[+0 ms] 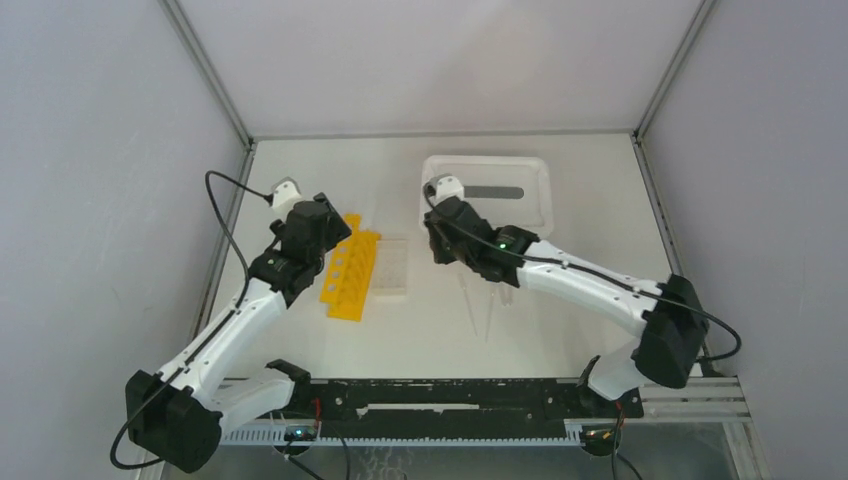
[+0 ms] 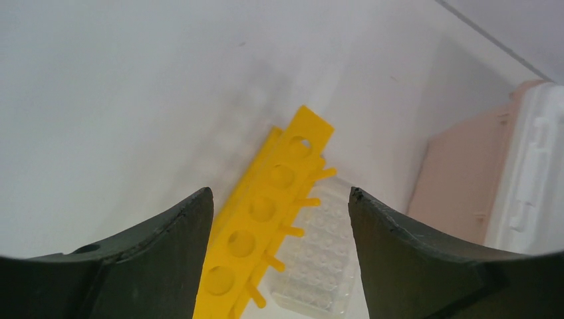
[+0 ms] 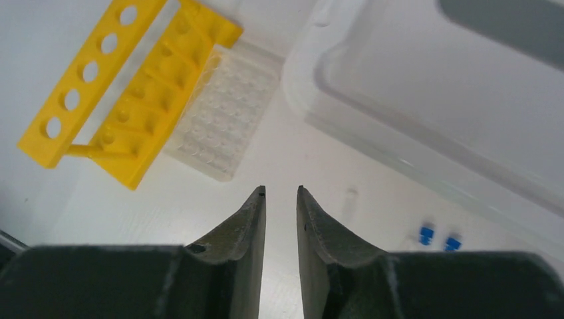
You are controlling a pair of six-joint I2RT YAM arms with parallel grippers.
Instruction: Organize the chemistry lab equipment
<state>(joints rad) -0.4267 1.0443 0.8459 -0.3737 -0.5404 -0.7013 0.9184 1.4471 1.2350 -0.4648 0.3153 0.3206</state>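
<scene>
The yellow tube rack (image 1: 350, 272) stands upright on the table, with the small clear grid rack (image 1: 393, 266) touching its right side. My left gripper (image 1: 322, 243) hovers over the rack's left side, open and empty; its wrist view shows the rack (image 2: 266, 212) and grid rack (image 2: 318, 266) between the wide jaws. My right gripper (image 1: 440, 250) hovers right of the grid rack, jaws a narrow gap apart and empty (image 3: 279, 191). Two blue-capped tubes (image 3: 439, 238) lie to its right. Thin clear droppers (image 1: 478, 300) lie below the right arm. The squeeze bottle is out of view.
The white lid with a grey slot (image 1: 487, 190) sits on the pink tub (image 2: 465, 179) at the back centre-right, close behind my right gripper. Grey walls enclose the table on three sides. A black rail (image 1: 450, 395) runs along the near edge.
</scene>
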